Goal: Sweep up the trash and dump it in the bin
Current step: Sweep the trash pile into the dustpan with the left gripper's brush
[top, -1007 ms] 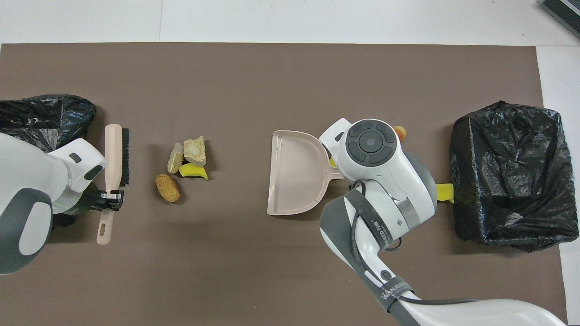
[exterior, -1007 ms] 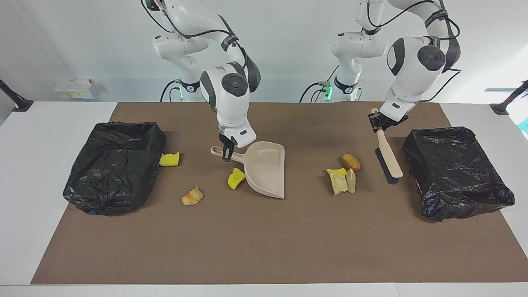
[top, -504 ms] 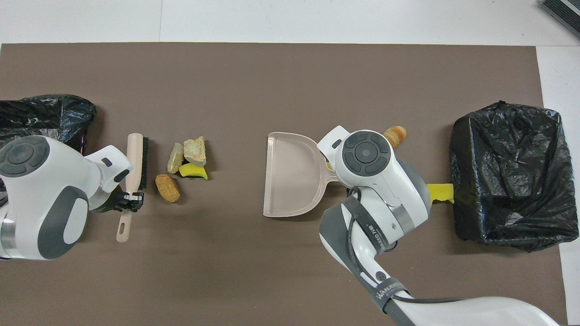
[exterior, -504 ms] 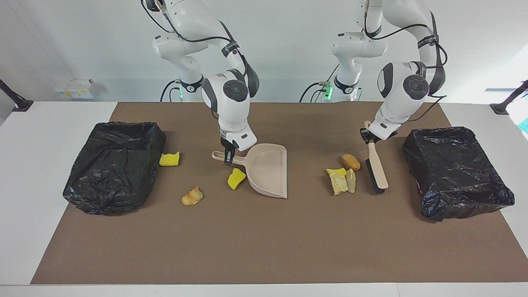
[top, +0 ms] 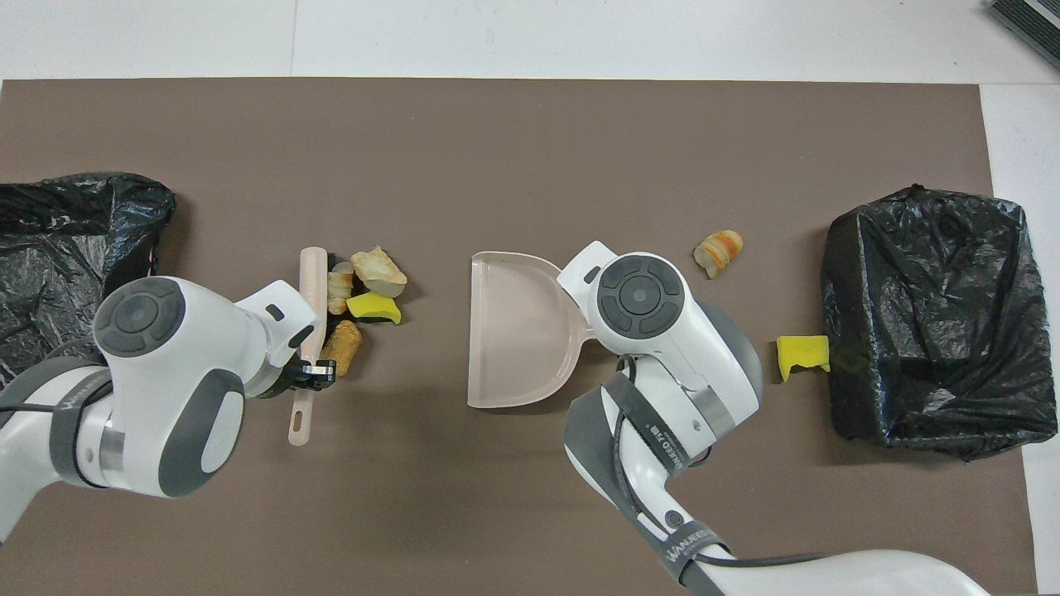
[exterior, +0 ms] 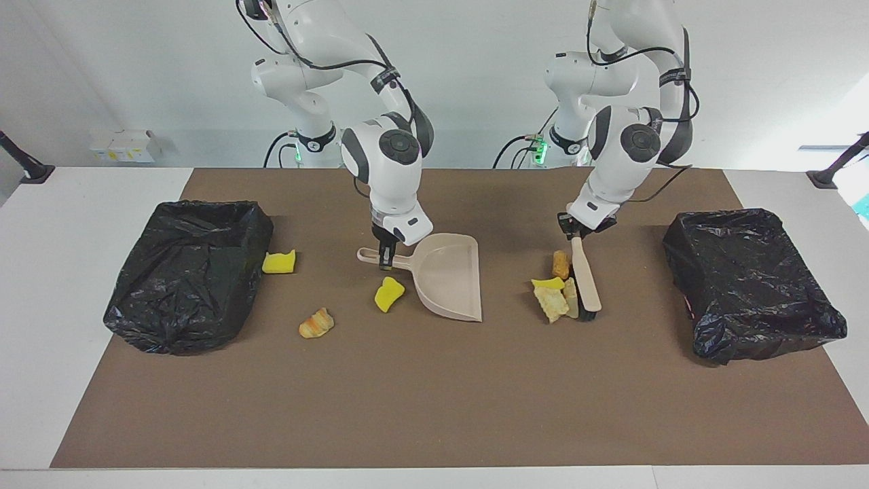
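Observation:
My left gripper (exterior: 574, 231) is shut on the handle of the beige brush (exterior: 586, 282), whose black bristles rest on the mat against a cluster of trash (exterior: 553, 293): a brown piece, a yellow chunk and tan pieces, also in the overhead view (top: 373, 306). My right gripper (exterior: 387, 256) is shut on the handle of the beige dustpan (exterior: 449, 278), which sits on the mat with its mouth toward the cluster. More trash lies toward the right arm's end: a yellow chunk (exterior: 389, 294) beside the dustpan, an orange-tan piece (exterior: 316, 323) and a yellow chunk (exterior: 279, 261) against a bin.
A bin lined with a black bag (exterior: 183, 299) stands at the right arm's end of the brown mat. A second black-bagged bin (exterior: 753, 305) stands at the left arm's end. The white table edge surrounds the mat.
My left gripper has swept the brush toward the table's middle, pushing the trash cluster toward the dustpan. My right gripper has slid the dustpan toward the cluster.

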Tool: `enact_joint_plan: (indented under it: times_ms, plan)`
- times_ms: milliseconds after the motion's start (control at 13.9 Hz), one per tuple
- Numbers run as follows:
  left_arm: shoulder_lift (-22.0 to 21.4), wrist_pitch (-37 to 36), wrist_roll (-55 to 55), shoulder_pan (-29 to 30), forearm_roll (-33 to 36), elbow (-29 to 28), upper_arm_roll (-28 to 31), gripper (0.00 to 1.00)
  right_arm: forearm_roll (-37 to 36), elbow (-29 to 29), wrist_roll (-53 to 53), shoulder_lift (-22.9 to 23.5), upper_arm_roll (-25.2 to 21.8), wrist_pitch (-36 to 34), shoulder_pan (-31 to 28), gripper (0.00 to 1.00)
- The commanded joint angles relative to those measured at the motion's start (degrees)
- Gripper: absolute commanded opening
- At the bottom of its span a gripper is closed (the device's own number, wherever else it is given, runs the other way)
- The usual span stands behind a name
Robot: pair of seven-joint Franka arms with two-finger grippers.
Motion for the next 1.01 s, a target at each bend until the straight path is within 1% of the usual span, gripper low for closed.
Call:
enact_joint_plan:
  times_ms: [0,72,144,288,504,720,792,864,936]
  plan:
    - [-1.0,1.9,-1.2,-4.6,-1.8,-1.1,0.7,0.00,-1.8,0.1,2.2,0.8,0.2,1.2,0.8,0.00]
    - [-0.9,2.0,-2.7,-6.1,-3.4,-1.0,0.8,0.00,-1.8,0.2,3.2,1.4,0.2,1.6,0.9,0.00]
    - [0.4,3.4,-4.4,-8.5,-4.8,-1.0,0.8,0.00,-1.9,0.3,4.6,1.9,0.2,2.1,1.1,0.00]
    - [1.7,7.1,-8.9,-11.6,-5.0,-0.8,0.8,0.00,-1.9,0.4,6.1,2.7,0.2,3.1,2.3,0.00]
    - [2.3,6.9,-9.3,-14.8,-7.1,0.4,0.5,0.00,-1.9,0.4,7.5,3.1,0.2,4.1,2.8,0.00]
    - [2.4,6.3,-9.5,-17.5,-7.5,2.0,0.4,0.00,-1.9,0.4,7.6,3.1,0.2,4.1,2.8,0.00]
    - [2.1,5.6,-10.0,-17.5,-7.5,2.7,0.4,0.00,-1.9,0.4,7.6,3.2,0.2,4.1,2.8,0.00]
    - [1.1,2.8,-11.3,-17.4,-7.5,4.1,0.4,0.00,-1.9,0.4,7.6,3.1,0.2,3.9,2.8,0.00]
    - [-0.5,-2.6,-12.3,-16.7,-7.5,6.2,0.4,0.00,-1.9,0.4,7.6,3.1,0.2,3.9,2.8,0.00]
